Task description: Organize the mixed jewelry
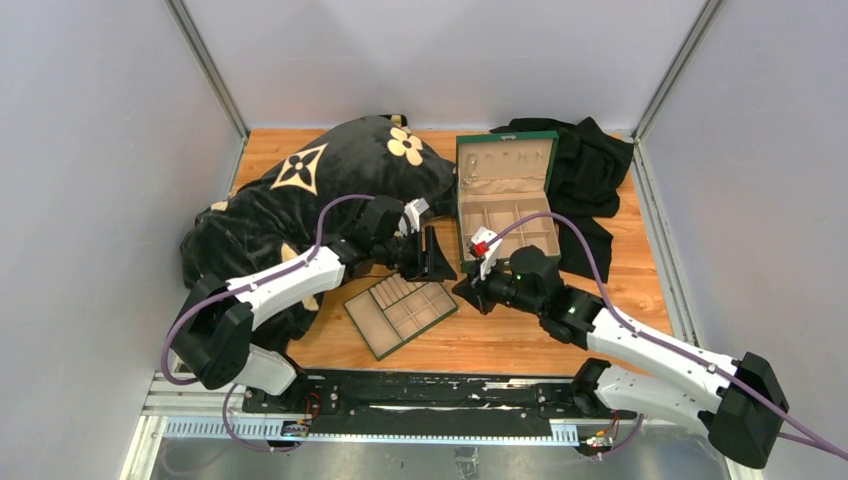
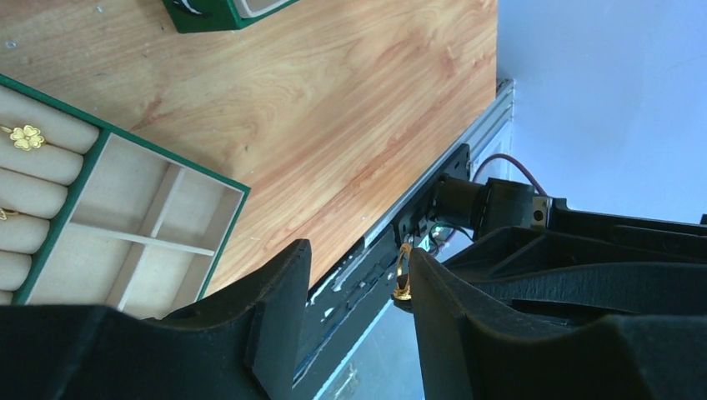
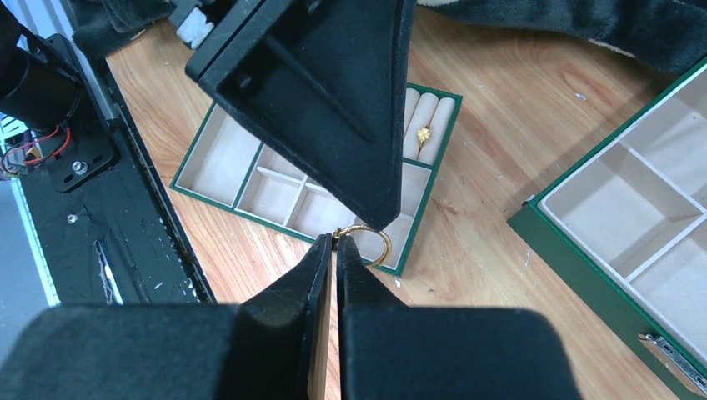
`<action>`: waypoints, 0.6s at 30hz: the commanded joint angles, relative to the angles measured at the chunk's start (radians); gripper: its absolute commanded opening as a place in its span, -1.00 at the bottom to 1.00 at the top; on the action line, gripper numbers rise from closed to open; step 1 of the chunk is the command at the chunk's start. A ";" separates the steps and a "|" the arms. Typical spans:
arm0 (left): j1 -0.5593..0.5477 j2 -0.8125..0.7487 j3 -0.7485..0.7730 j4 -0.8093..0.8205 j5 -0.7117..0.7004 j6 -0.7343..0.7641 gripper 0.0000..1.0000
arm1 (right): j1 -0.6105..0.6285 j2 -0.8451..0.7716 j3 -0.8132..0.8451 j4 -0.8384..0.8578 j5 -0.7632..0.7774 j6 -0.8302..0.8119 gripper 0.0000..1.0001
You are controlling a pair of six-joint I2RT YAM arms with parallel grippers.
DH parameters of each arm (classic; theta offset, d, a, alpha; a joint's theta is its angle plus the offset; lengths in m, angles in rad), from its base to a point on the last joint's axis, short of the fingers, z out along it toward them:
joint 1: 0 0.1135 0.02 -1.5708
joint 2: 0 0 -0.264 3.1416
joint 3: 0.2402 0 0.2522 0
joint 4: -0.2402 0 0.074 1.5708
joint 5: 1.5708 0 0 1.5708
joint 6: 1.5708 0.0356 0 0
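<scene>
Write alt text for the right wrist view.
Right gripper, shut, pinches a thin gold ring over the green tray; the left gripper's black finger looms right above. A gold clover piece sits in the tray; a green box lies right.

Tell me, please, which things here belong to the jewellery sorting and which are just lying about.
Belong:
thin gold ring, pinched in the right claw
gold clover ring on the ring rolls
green compartment tray
green jewellery box

Lying about:
black plush blanket with beige flower pattern
black cloth beside the box
</scene>
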 commanded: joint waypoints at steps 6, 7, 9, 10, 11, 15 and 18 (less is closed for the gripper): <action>-0.002 0.007 0.007 0.037 0.109 -0.003 0.06 | 0.016 -0.089 -0.073 0.053 0.019 -0.015 -1.00; -0.002 0.009 0.004 0.050 0.120 -0.011 0.06 | 0.015 -0.097 -0.075 0.050 0.020 -0.019 -1.00; -0.002 0.013 -0.003 0.092 0.150 -0.035 0.06 | 0.015 -0.108 -0.074 0.038 0.007 -0.039 -1.00; -0.002 0.016 -0.006 0.101 0.161 -0.044 0.06 | 0.015 -0.110 -0.071 0.027 0.005 -0.045 -1.00; -0.002 0.021 -0.008 0.118 0.174 -0.055 0.06 | 0.015 -0.113 -0.069 0.017 0.001 -0.052 -1.00; -0.002 0.038 0.003 0.110 0.197 -0.043 0.03 | 0.015 -0.128 -0.065 0.006 -0.001 -0.054 -1.00; -0.002 0.044 0.010 0.088 0.195 -0.025 -0.01 | 0.015 -0.128 -0.057 0.002 0.004 -0.053 -1.00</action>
